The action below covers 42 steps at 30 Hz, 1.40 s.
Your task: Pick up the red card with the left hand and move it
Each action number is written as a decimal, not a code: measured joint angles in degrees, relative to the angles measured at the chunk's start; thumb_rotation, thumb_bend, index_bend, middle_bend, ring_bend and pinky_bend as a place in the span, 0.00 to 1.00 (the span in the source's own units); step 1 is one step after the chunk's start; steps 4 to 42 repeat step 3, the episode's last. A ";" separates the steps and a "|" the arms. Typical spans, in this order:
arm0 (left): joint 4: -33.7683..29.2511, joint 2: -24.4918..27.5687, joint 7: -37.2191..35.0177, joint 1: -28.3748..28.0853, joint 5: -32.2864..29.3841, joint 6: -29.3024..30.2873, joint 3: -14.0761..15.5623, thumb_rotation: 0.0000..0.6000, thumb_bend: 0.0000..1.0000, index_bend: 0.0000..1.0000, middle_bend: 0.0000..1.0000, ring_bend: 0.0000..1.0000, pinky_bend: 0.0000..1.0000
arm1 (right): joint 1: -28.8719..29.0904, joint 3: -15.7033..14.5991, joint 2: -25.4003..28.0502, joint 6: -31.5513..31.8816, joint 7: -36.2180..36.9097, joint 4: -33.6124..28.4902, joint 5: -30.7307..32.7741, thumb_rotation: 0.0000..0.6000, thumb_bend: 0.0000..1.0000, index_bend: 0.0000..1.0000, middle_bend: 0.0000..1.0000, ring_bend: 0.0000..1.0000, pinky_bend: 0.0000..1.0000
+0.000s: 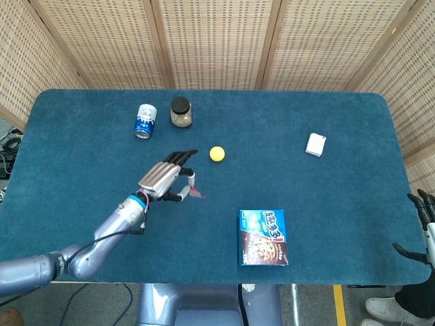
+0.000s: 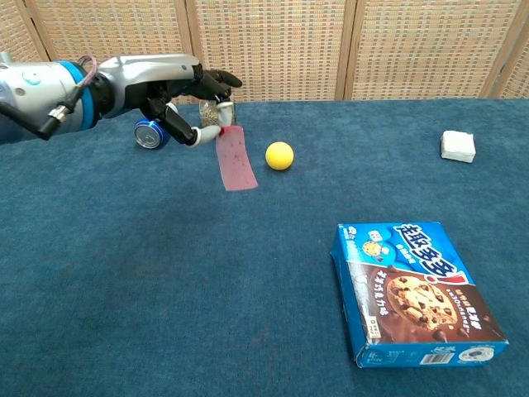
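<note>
- Jar (image 1: 180,112) with a black lid sits past the fingertips, full of small brownish bits (too small to tell what).
- Blue can (image 1: 144,121) lies beside the jar.
- Left hand (image 1: 165,179) pinches the red card (image 2: 235,160) by its top edge; the card hangs down off the table, just beside the yellow ball (image 2: 279,155).
- Right hand (image 1: 421,227) at the table's edge has fingers apart, holding nothing.

left arm (image 2: 33,91): grey-silver shell, blue wrist band, thin cable | left hand (image 1: 165,179): silver back, black fingers, white fingertips | right hand (image 1: 423,227): black fingers, frame edge
</note>
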 measured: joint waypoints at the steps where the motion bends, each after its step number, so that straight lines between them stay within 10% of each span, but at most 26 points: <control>1: -2.38 1.80 -0.94 0.42 0.39 -0.76 0.59 1.00 0.51 0.71 0.00 0.00 0.00 | -0.06 -0.02 0.04 0.12 0.02 -0.03 -0.07 1.00 0.00 0.07 0.00 0.00 0.00; 42: -5.08 3.99 -2.17 0.88 0.76 -1.88 1.43 1.00 0.52 0.71 0.00 0.00 0.00 | -0.19 -0.07 0.11 0.40 0.04 -0.15 -0.26 1.00 0.00 0.07 0.00 0.00 0.00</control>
